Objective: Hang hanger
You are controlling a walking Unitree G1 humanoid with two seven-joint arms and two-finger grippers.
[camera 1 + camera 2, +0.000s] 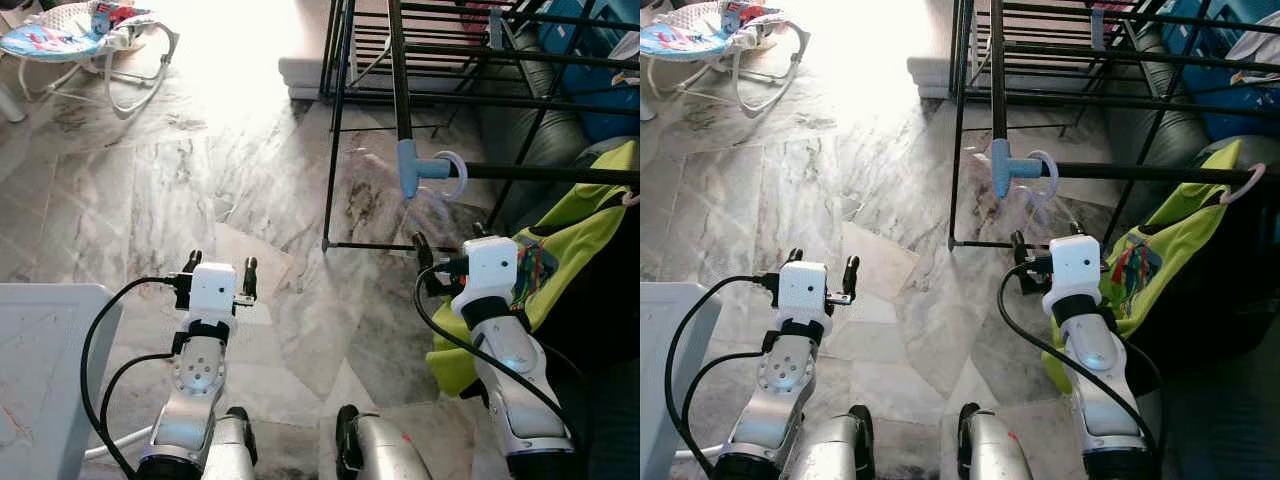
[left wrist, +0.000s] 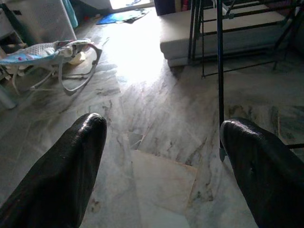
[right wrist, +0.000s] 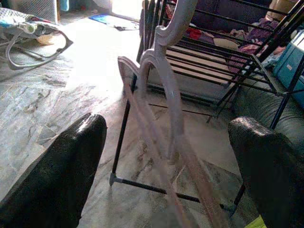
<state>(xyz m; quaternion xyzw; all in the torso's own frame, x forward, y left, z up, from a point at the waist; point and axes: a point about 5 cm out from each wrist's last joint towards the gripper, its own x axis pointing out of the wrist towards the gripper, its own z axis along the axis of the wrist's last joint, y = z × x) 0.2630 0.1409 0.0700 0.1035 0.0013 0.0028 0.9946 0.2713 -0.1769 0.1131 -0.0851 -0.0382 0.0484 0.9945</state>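
Apparently the hanging step is nearly done: the pale hanger (image 1: 452, 172) has its hook over the dark rail of the drying rack (image 1: 400, 70), swinging blurred, and the right claw (image 1: 447, 250) stands wide just below it, holding nothing. Next, I judge, it backs away without snagging. Its wrist view shows the hanger's arms; the left claw (image 1: 220, 268), also wide, hangs over the marble floor (image 1: 200, 180).

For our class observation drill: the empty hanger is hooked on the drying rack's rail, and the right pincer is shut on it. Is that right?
Not quite. The hanger is hooked on the drying rack, but the right pincer is open, as the right wrist view shows: its fingers stand wide apart on either side of the hanger, gripping nothing.
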